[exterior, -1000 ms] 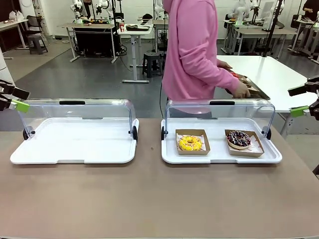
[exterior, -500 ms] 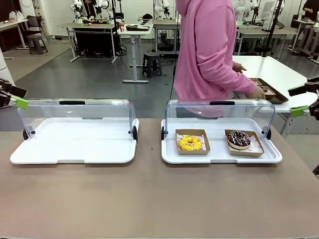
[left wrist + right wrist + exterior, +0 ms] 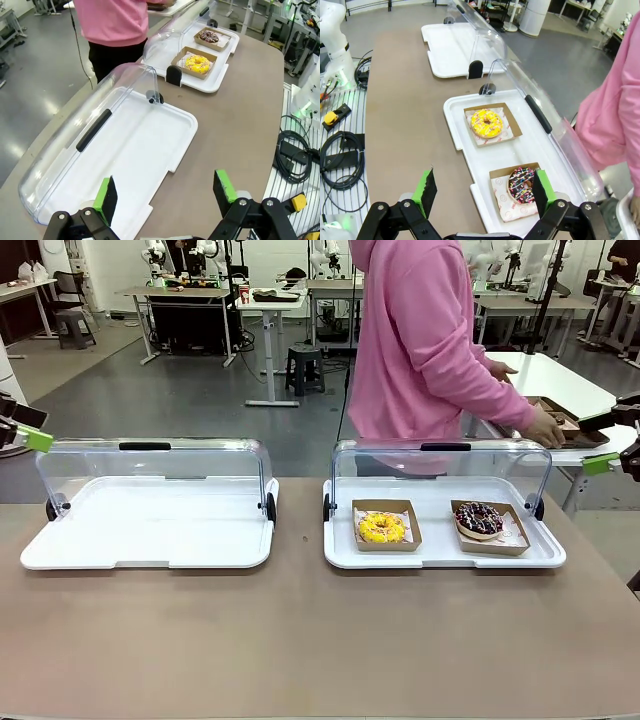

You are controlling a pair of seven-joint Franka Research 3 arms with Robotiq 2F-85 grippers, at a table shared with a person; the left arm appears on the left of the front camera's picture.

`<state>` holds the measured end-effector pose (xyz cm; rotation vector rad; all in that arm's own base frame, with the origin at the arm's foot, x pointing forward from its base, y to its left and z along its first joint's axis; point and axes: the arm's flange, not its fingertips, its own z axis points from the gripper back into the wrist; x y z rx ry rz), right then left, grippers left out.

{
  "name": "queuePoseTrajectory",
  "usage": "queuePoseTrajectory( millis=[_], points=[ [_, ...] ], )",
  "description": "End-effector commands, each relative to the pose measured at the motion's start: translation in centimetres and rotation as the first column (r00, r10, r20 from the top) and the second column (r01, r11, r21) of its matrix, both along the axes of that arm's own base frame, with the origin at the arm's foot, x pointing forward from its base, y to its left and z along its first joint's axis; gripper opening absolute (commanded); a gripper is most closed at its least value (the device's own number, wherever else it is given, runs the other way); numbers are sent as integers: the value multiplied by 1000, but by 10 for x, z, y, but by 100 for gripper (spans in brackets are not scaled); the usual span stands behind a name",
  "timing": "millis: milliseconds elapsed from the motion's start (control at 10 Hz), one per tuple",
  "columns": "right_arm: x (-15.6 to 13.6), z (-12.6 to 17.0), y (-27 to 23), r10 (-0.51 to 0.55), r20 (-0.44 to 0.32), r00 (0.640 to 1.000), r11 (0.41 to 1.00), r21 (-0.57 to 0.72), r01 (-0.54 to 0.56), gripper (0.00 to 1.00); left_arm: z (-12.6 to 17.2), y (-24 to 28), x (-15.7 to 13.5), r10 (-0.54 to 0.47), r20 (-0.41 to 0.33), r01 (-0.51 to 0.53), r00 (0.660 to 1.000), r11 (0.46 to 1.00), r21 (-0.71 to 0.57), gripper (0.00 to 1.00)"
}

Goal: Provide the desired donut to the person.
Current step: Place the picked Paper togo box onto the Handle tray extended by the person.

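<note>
Both pincers, left (image 3: 164, 199) and right (image 3: 482, 192), hang spread and empty, well apart from the donuts. Yellow donut (image 3: 382, 527) and chocolate donut (image 3: 479, 518) sit in boxes on the right-hand tray (image 3: 440, 558). The person (image 3: 420, 340) faces away toward another table, so a grab now risks choosing the wrong donut.

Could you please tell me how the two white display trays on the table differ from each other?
The left tray is bare, while the right tray holds two donuts in brown paper boats. These are a yellow donut toward its left half and a chocolate sprinkled donut toward its right. The right tray stands in front of the person; the left tray does not. Both are white, with clear lids swung open toward the far side.
</note>
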<state>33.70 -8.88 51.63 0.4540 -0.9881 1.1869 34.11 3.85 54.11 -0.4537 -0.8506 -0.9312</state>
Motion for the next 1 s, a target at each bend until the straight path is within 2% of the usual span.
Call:
queuePoseTrajectory(
  millis=[0, 100, 900],
  points=[
    [2, -1, 1, 9, 17, 1000, 1000, 14, -9, 100, 2, -15, 3, -86, 77, 84, 993, 996, 27, 100],
    [2, -1, 1, 9, 17, 1000, 1000, 14, -9, 100, 0, 0, 0, 0, 0, 0, 1000, 1000, 0, 100],
    [2, -1, 1, 9, 17, 1000, 1000, 14, -9, 100, 0, 0, 0, 0, 0, 0, 1000, 1000, 0, 100]
  ],
)
